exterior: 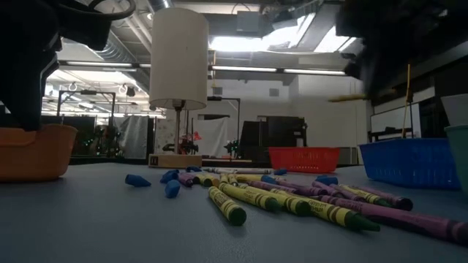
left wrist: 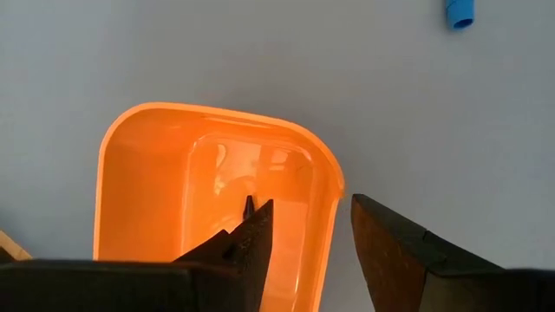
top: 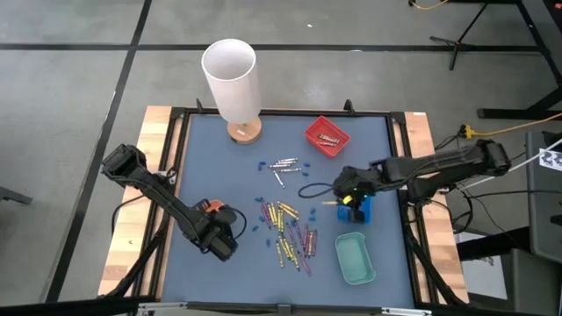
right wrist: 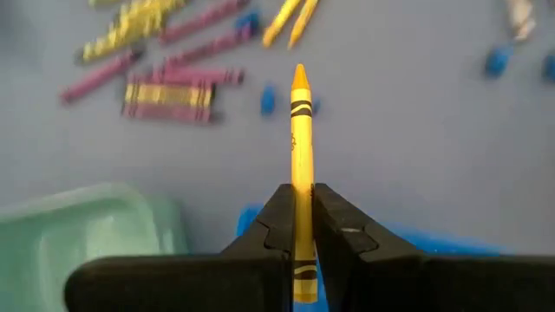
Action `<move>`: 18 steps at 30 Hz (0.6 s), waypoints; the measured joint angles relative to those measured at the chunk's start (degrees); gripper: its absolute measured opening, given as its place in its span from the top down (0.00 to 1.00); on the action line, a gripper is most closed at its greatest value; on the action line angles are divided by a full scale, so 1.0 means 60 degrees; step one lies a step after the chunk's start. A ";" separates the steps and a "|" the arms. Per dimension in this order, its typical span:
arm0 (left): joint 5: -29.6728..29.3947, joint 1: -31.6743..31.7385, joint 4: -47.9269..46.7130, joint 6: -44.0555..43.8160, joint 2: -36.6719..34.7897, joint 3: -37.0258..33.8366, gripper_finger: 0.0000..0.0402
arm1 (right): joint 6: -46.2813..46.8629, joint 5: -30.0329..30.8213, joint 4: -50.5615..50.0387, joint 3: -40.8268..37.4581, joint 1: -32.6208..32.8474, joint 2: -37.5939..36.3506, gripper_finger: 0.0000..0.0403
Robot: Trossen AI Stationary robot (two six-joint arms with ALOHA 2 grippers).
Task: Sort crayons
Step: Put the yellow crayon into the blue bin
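Right hand (right wrist: pixel 301 227) pinches 1 gold-orange crayon (right wrist: pixel 300 130) above the blue tray (top: pixel 361 209); left hand (left wrist: pixel 308 251) hangs part open over the orange tray (left wrist: pixel 139 191), holding nothing.

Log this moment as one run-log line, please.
right gripper: shut on yellow-orange crayon over blue tray | left gripper: open at orange plastic tray rim | loose crayons: mid-table

Lab or workshop: bare concrete floor (top: pixel 70 88), exposed ceiling ducts (exterior: pixel 121 47), strip lights (exterior: pixel 248 69), loose cables (top: pixel 518 127), framed blue worktop (top: pixel 219 167).
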 joint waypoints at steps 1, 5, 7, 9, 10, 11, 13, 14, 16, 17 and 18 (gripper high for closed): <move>0.0000 0.0000 0.0018 0.0000 0.0004 0.0000 0.65 | -0.0021 -0.0077 -0.0317 0.0000 0.0000 -0.0069 0.94; -0.0022 0.0000 0.0062 0.0000 0.0004 0.0000 0.65 | -0.0293 -0.0163 -0.1419 0.0004 0.0000 -0.0182 0.94; -0.0019 -0.0001 0.0070 0.0000 0.0003 0.0000 0.65 | -0.0418 -0.0163 -0.1864 0.0004 0.0000 -0.0161 0.94; -0.0018 0.0000 0.0078 0.0000 0.0003 0.0000 0.65 | -0.0512 -0.0167 -0.2113 0.0004 0.0000 -0.0128 0.94; -0.0018 0.0000 0.0081 0.0000 0.0004 0.0000 0.65 | -0.0517 -0.0163 -0.2206 0.0004 0.0000 -0.0117 0.94; -0.0021 0.0000 0.0081 0.0000 0.0003 0.0000 0.65 | -0.0517 -0.0163 -0.2298 0.0004 -0.0004 -0.0116 0.94; -0.0018 0.0000 0.0085 0.0000 0.0002 0.0000 0.65 | -0.0517 -0.0163 -0.2281 0.0004 -0.0005 -0.0123 0.94; -0.0020 0.0000 0.0089 0.0000 0.0002 0.0000 0.65 | -0.0517 -0.0163 -0.2265 0.0004 -0.0007 -0.0122 0.94; -0.0018 0.0000 0.0089 0.0000 0.0004 0.0000 0.65 | -0.0517 -0.0163 -0.2284 0.0004 -0.0007 -0.0120 0.94; -0.0018 0.0000 0.0089 0.0000 0.0001 0.0000 0.65 | -0.0517 -0.0163 -0.2281 0.0004 -0.0007 -0.0120 0.94; -0.0019 0.0000 0.0090 0.0000 0.0004 0.0000 0.65 | -0.0519 -0.0163 -0.2288 0.0004 -0.0007 -0.0120 0.94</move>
